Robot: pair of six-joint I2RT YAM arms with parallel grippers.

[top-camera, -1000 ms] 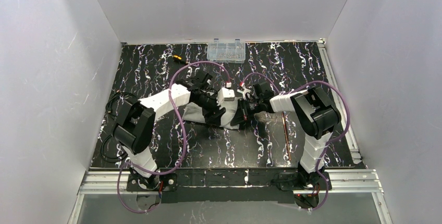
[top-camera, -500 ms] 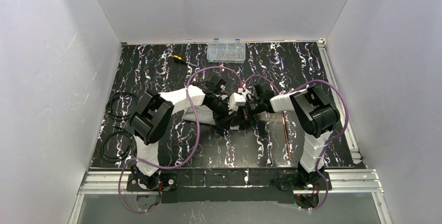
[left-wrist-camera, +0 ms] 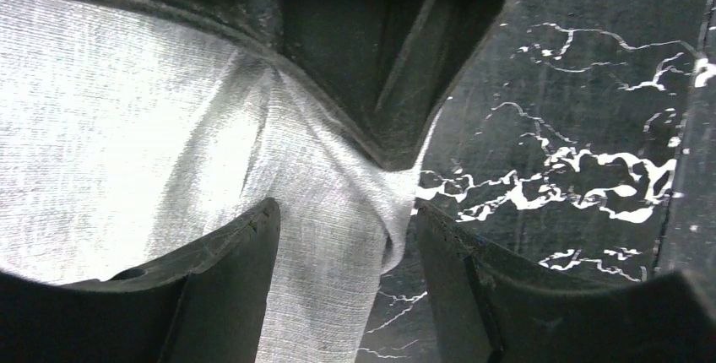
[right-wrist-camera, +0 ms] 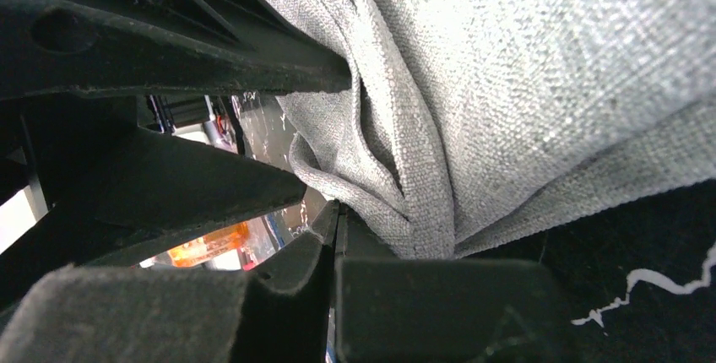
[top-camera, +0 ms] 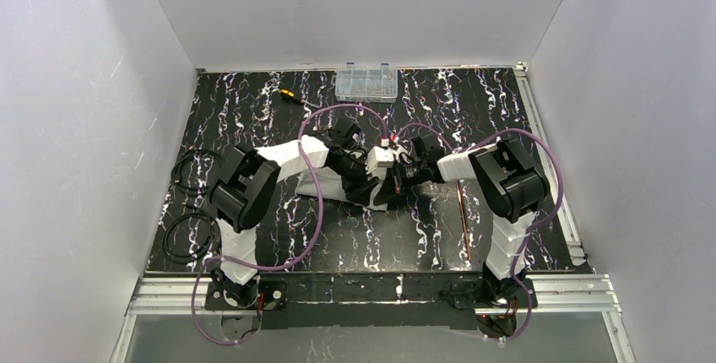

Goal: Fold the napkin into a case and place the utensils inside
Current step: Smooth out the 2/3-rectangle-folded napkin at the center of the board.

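The light-grey napkin [left-wrist-camera: 127, 118] lies bunched at mid-table, mostly hidden under both arms in the top view, where only a strip of the napkin [top-camera: 304, 184] shows. My right gripper [right-wrist-camera: 338, 219] is shut on a gathered corner of the napkin [right-wrist-camera: 523, 84], lifting it into pleats. My left gripper [left-wrist-camera: 344, 211] is open and straddles the raised ridge of cloth just below that pinch: its left finger [left-wrist-camera: 228, 270] touches the fabric and its right finger [left-wrist-camera: 456, 270] stands apart from it. From above, the left gripper [top-camera: 382, 192] and right gripper [top-camera: 397, 179] meet tip to tip. The copper utensils [top-camera: 463, 215] lie by the right arm.
A clear plastic compartment box [top-camera: 366, 83] and an orange-and-black screwdriver [top-camera: 289, 94] sit at the table's back edge. Black cable coils [top-camera: 192, 169] lie at the left. Purple cables loop over both arms. White walls enclose the table on three sides.
My left arm has swung right, bringing its gripper up against the right gripper and covering most of the napkin. The left jaws have narrowed slightly. The right arm has held still.
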